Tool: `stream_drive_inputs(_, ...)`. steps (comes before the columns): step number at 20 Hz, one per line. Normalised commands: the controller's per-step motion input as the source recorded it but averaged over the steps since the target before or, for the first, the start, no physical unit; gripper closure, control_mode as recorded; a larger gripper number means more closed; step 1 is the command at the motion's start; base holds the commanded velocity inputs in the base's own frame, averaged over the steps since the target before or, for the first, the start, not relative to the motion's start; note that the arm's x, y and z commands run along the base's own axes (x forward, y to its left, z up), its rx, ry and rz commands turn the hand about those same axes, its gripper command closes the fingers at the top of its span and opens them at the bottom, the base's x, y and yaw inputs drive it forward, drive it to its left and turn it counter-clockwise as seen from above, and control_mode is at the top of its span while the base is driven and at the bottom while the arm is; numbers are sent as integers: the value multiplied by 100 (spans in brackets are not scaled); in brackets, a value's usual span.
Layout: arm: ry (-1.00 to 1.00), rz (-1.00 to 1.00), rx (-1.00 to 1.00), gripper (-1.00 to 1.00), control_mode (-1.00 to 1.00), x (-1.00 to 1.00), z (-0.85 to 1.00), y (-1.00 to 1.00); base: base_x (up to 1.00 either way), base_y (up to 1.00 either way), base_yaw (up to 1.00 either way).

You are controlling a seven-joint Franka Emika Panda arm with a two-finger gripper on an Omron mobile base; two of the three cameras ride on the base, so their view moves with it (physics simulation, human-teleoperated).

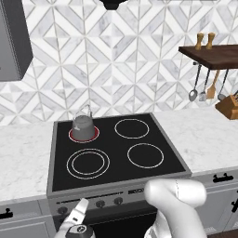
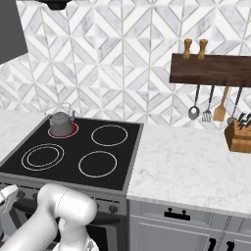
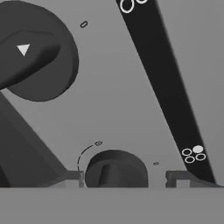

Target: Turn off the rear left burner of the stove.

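Note:
The stove has a black glass cooktop and a grey front panel with small dark knobs. Its rear left burner glows red under a grey kettle, also seen as the red ring in the right base view. My gripper is low at the left end of the panel. In the hand view the gripper is open, with a small dark knob between its fingertips. The knob sits close to the left tip, with a gap on the right. A larger-looking knob with a white triangle is at the upper left.
White marble counter flanks the stove on both sides. A wooden knife block, hanging utensils and a dark shelf with two shakers are on the right. Drawer fronts with black handles lie below the counter.

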Motion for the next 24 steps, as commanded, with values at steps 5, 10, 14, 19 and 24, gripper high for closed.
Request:
stream_drive_inputs(5,-3,2,3,100,-100,1,-3,-7,0,0,0)
stream_drive_inputs(10,-4,1,28,100,-100,-3,0,-19,0,0,0)
stream_drive_inputs(14,-5,1,40,100,-100,-4,0,-29,0,0,0)
stream_drive_inputs(19,-5,1,44,100,-100,-11,0,-35,0,0,0)
stream_drive_inputs(24,-2,2,46,100,-100,-12,5,-39,0,0,0)
